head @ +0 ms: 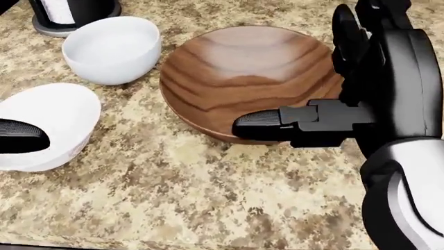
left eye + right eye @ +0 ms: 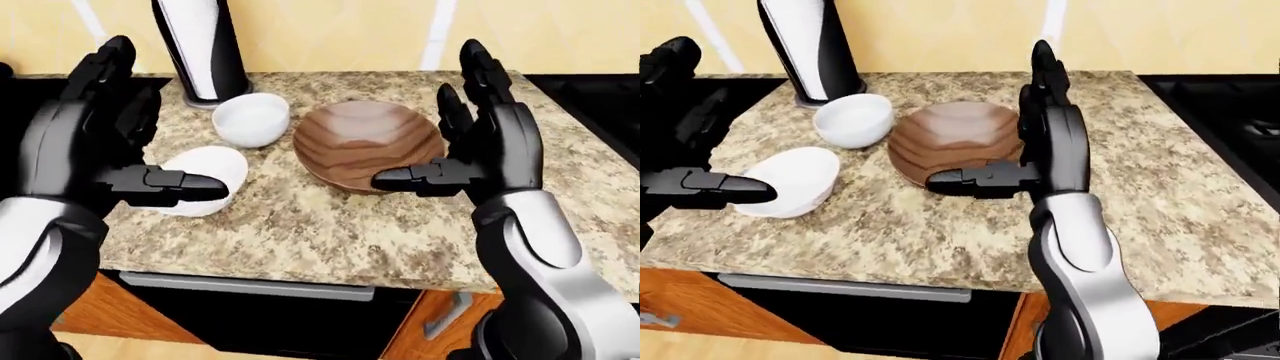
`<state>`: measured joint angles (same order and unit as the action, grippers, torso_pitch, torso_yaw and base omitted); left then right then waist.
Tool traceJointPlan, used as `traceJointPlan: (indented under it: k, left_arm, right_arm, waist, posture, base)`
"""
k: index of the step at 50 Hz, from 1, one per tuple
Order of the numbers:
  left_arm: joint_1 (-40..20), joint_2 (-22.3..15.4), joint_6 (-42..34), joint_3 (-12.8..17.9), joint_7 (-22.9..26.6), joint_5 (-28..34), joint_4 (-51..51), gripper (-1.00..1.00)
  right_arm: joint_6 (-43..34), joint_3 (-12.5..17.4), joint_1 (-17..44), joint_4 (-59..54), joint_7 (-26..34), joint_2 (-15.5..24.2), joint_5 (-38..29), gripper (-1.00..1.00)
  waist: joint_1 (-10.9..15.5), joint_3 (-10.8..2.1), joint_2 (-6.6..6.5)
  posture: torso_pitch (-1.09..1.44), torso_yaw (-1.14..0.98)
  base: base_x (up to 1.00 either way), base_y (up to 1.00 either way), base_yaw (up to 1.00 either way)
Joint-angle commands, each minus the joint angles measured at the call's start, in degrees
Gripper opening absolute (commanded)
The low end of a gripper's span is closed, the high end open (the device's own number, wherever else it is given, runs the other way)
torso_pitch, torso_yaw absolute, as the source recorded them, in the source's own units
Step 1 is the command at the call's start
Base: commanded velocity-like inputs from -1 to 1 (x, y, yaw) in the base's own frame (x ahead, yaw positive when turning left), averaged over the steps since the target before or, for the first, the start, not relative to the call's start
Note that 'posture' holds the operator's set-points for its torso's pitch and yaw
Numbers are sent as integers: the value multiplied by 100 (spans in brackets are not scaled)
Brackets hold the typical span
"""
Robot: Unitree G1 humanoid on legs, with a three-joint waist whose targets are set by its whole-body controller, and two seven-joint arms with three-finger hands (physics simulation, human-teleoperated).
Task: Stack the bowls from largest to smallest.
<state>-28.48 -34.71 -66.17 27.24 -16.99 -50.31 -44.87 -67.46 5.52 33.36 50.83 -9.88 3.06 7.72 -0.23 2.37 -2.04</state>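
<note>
Just beyond the right robot hand (image 2: 455,142), which stands open and upright with its thumb jutting leftward across the near rim, sits the wide brown wooden bowl (image 2: 367,142) on the speckled granite bench (image 2: 330,232), probably the stack's base. The left robot hand (image 2: 120,142), likewise open and empty, hovers beside the shallow white bowl (image 2: 205,166); the deeper white bowl (image 2: 250,118) lies farther off, near a black-and-white cylinder (image 2: 198,46).
</note>
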Motion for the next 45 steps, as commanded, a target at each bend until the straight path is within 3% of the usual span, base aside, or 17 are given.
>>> traceJointPlan:
  k: [1, 3, 4, 6, 9, 14, 17, 18, 21, 26, 36, 40, 45]
  left_arm:
    - [-96, -140, 252, 276, -101, 89, -108, 100]
    - [-95, -170, 214, 323, -140, 2, -137, 100]
    - [-90, -188, 226, 325, -152, -20, -133, 100]
    - [-77, -211, 268, 298, -154, -17, -111, 100]
    - [-60, -239, 288, 264, -134, -8, -121, 100]
    - [-117, -329, 176, 241, -114, -66, -243, 100]
    - [-70, -393, 105, 238, 8, 17, -424, 100]
    - [-68, -413, 70, 232, 53, 43, -475, 100]
    - [-88, -428, -35, 212, 127, 101, -608, 100]
    - [-574, -338, -324, -228, 200, 491, -661, 100]
    - [-1692, 135, -1010, -1046, 429, 1404, -558, 100]
    - [-2082, 389, -1367, -1396, 638, 1871, -672, 100]
    - [-2598, 595, -1510, -1900, 998, 2621, -377, 100]
  right_arm:
    - [256, -141, 199, 175, 17, -2, 198, 100]
    - [359, -161, 161, 115, -1, 70, 207, 100]
    - [340, -127, 180, 128, -30, 54, 244, 100]
    - [364, -131, 156, 119, -53, 101, 266, 100]
    - [327, -122, 174, 139, -80, 139, 297, 100]
    - [283, -11, 158, 209, -79, 243, 354, 100]
    - [314, 121, 105, 240, -61, 317, 424, 100]
    - [308, 152, 92, 253, -79, 334, 444, 100]
    - [230, 235, 86, 341, -121, 380, 541, 100]
    - [121, 461, 105, 439, -195, 498, 752, 100]
    - [-215, 1116, 127, 740, -435, 815, 1414, 100]
    - [-478, 1614, 187, 913, -610, 1047, 1955, 100]
    - [-577, 2316, 168, 917, -1330, 1647, 3311, 100]
  waist:
    - [65, -144, 23]
    - [-14, -68, -98]
    - [-79, -95, -204]
    - [-114, -36, -116]
    - [-76, 9, -235]
    - [-63, 176, -4]
    - [40, 96, 260]
    - [41, 105, 104]
    - [46, 8, 46]
    - [48, -28, -5]
    - [34, -60, 96]
    - [29, -29, 142]
    - [42, 28, 195]
  posture:
    - [0, 0]
    - [0, 0]
    - [0, 0]
    - [0, 0]
    - [0, 0]
    - [0, 0]
    - [0, 0]
    - [0, 0]
    - [0, 0]
    - [0, 0]
    - [0, 0]
    - [0, 0]
    - [0, 0]
  base:
    - [0, 0, 90]
    - [0, 0, 67]
    - [0, 0, 0]
    - [0, 0, 0]
    - [0, 0, 0]
    - [0, 0, 0]
    - [0, 0, 0]
    - [0, 0, 0]
    - [0, 0, 0]
    - [0, 0, 0]
    - [0, 0, 0]
    - [0, 0, 0]
    - [0, 0, 0]
